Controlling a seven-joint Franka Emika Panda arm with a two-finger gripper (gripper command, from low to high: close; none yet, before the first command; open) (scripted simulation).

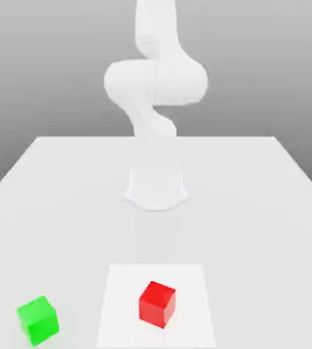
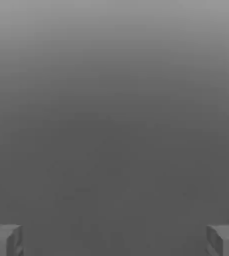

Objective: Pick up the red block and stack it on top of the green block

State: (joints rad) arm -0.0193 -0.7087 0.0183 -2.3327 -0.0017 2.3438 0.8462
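White square: nearest the camera in your exterior view, this sheet (image 1: 121,300) lay on the pale table (image 1: 56,225) at 6 o'clock, its near edge close to the picture's edge.
Gripper: your tool (image 2: 114,240) was open in the hand view, its two fingers (image 2: 5,242) standing wide apart, with grey backdrop (image 2: 114,125) between them.
Red block: you had it (image 1: 157,305) resting on the white square, at 6 o'clock from the middle of your exterior view, turned at an angle to the square's edges.
Green block: it (image 1: 38,320) sat on the table outside the square, between 7 and 8 o'clock from that same middle; from the red block you would have called it close to 9 o'clock, well apart.
Arm: its base (image 1: 156,191) stood on the table at 12 o'clock from the red block, and the white links (image 1: 156,82) rose above it.
Count: you had one arm, one gripper with two fingers, one red block, one green block, one white square and one table.
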